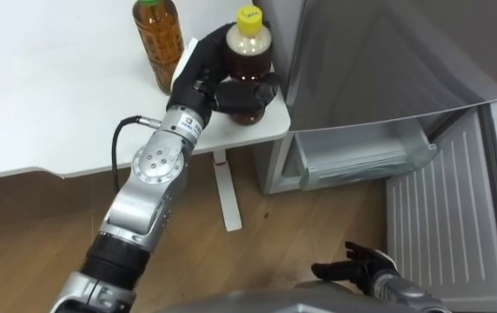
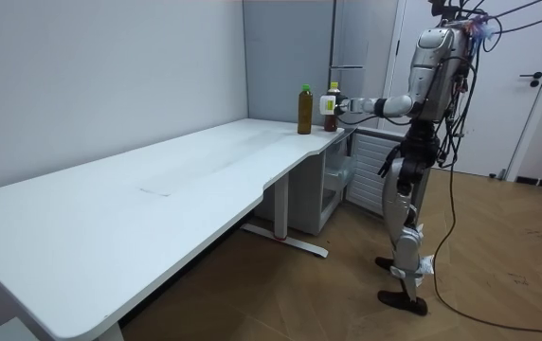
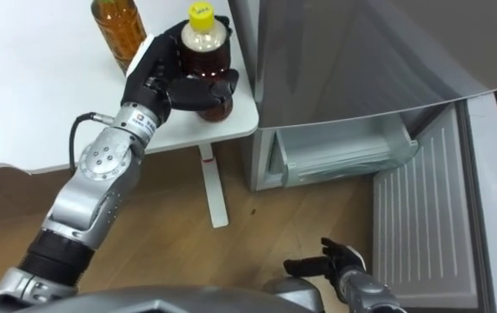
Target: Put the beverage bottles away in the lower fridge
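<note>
Grips the yellow-capped bottle with the left hand, fingers curled round it, at the table corner, just beside the green-capped bottle. Holds the right hand low, fingers relaxed and empty, near the open fridge.

L arm, silver, reaches fwd from lower left, elbow nearly straight, wrist in line w/ forearm. Black left hand has fingers & thumb curled round the brown-liquid plastic bottle w/ yellow cap, round the middle of its body. R arm hangs by hip; black right hand relaxed, fingers loosely spread, holding nothing.
</note>
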You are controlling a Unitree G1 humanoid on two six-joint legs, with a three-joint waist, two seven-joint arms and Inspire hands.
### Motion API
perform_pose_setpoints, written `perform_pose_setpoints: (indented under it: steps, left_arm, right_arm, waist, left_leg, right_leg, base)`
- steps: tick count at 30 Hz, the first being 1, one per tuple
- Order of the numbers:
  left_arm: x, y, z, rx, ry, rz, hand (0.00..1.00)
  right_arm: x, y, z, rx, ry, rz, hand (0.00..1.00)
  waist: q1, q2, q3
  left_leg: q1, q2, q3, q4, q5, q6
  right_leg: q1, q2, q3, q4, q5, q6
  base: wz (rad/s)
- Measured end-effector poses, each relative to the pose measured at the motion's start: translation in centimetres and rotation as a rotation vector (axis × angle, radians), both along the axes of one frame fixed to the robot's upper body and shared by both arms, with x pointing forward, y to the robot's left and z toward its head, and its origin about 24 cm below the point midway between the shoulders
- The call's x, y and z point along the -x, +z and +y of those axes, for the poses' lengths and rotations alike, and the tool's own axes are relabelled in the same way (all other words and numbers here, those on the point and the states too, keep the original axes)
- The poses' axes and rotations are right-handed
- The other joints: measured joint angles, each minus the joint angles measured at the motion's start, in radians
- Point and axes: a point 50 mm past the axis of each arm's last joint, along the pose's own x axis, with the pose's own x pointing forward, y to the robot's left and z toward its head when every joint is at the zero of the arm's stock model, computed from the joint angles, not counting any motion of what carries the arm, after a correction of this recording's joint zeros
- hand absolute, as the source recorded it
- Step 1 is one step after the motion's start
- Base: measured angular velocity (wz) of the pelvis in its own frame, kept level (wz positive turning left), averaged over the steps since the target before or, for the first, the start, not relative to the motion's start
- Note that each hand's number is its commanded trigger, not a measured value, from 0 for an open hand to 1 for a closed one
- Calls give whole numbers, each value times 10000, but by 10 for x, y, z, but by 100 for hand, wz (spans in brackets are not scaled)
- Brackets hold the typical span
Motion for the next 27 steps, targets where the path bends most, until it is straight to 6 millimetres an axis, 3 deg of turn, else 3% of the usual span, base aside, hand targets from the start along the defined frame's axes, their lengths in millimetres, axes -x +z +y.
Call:
perform_pose_setpoints:
  steps: [19, 27]
  left_arm:
    - [-5, 3, 3, 1035, 38, 371, 100]
    - [-1, 24, -14, 2402, -1367, -143, 100]
  right_arm:
    - [-4, 1, 1, -213, 29, -85, 0]
    - [-5, 1, 1, -279, -129, -55, 0]
  waist:
    - [-153, -65, -8]
    - [-175, -65, -8]
  left_leg:
    - [-87, 13, -32, -3, 0, 0]
    - [-204, 92, -22, 5, 0, 0]
  right_leg:
    - [-157, 29, 108, 8, 10, -13]
    - [-199, -26, 32, -10, 10, -13]
  base:
    - [-1]
    - [2]
